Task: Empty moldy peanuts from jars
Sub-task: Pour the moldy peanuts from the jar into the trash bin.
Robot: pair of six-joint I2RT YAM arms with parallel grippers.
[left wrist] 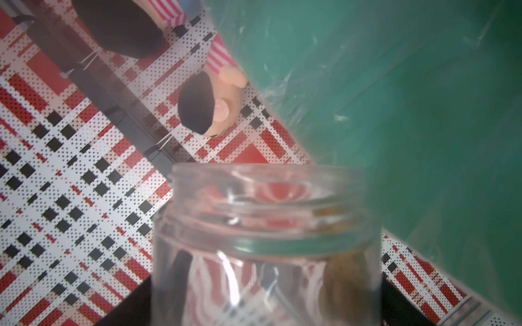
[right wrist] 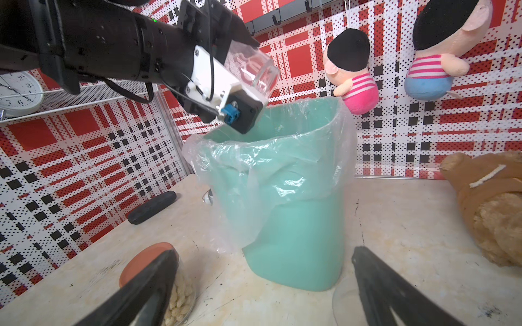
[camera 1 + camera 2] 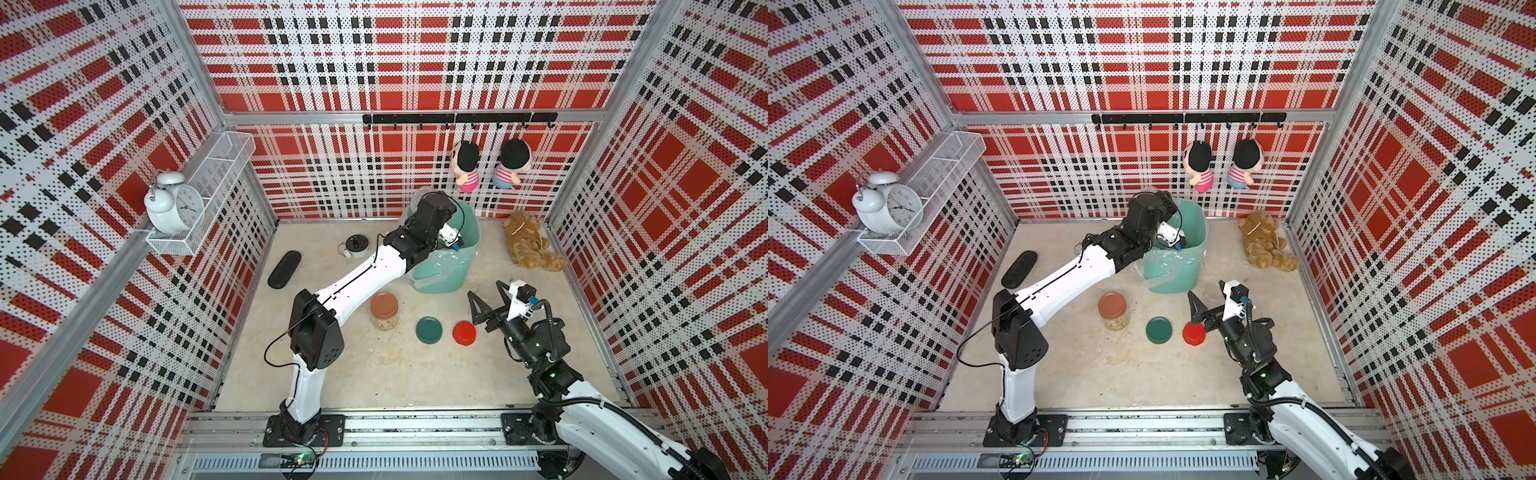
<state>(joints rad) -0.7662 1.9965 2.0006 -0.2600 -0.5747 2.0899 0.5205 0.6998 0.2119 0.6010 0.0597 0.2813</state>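
Note:
My left gripper [image 2: 243, 62] is shut on a clear lidless jar [image 2: 254, 70], tipped mouth-down over the teal lined bin [image 2: 296, 240]. In the left wrist view this jar [image 1: 265, 240] looks nearly empty, with a brownish smear on one side. A jar with a terracotta lid [image 3: 384, 311] stands on the table, moldy peanuts [image 2: 178, 299] inside it. A green lid [image 3: 429, 329] and a red lid [image 3: 464, 332] lie loose to its right. My right gripper [image 2: 264, 254] is open well above the table in front of the bin, a second clear lidless jar [image 2: 346, 304] beside one finger.
A brown teddy bear [image 3: 530, 245] lies at the back right. A black oblong object [image 3: 284, 269] and a round black-and-white device [image 3: 356, 246] lie left of the bin. Two dolls [image 3: 467, 166] hang on the back wall. An alarm clock [image 3: 174, 203] sits on the left wall shelf.

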